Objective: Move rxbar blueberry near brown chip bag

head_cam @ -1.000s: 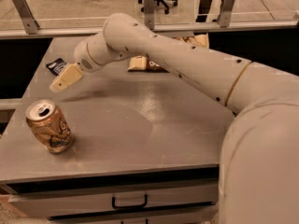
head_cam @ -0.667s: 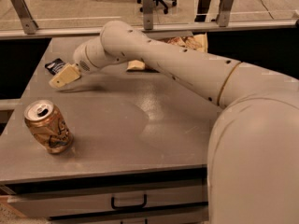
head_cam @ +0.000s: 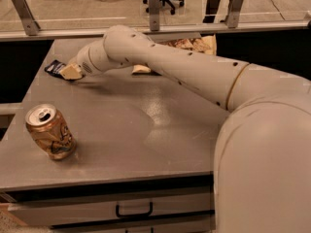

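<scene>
The rxbar blueberry (head_cam: 54,67) is a small dark navy wrapper lying flat near the table's far left edge, partly covered by my gripper. My gripper (head_cam: 71,72) is low over the table, right at the bar's right end. The brown chip bag (head_cam: 194,44) lies at the far middle of the table. My arm hides most of it; only its top right part and a cream end (head_cam: 141,70) below the arm show.
A tan-gold soda can (head_cam: 50,132) stands tilted at the table's (head_cam: 146,130) front left. A drawer with a dark handle (head_cam: 133,211) is under the front edge. A glass rail with metal posts runs behind the table.
My arm has reached further left and back, and the gripper has come down onto the table beside the rxbar. The can and chip bag have not moved.
</scene>
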`<state>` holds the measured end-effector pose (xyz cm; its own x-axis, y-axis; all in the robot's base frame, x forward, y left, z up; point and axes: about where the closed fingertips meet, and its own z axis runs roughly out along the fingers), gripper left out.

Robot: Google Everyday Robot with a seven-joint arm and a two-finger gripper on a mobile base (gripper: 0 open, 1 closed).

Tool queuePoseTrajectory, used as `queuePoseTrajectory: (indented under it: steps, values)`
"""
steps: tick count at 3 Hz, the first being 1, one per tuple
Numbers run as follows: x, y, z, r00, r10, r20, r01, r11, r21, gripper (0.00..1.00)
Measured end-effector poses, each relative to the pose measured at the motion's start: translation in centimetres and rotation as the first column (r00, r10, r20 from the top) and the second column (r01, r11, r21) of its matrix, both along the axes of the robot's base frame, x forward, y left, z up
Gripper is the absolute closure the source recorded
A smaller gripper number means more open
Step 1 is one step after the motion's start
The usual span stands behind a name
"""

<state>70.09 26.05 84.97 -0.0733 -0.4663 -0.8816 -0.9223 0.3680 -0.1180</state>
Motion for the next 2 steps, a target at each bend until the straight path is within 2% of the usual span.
queuePoseTrajectory:
  steps: [1,2]
  values:
    - [-0.9,0.2,0.8,0.9996,0.008,0.028,-0.007,1.000,-0.019,0.88]
    - [-2.0,-0.6,1.7,0.9985,0.003,0.055,0.000,0.999,-0.052,1.00]
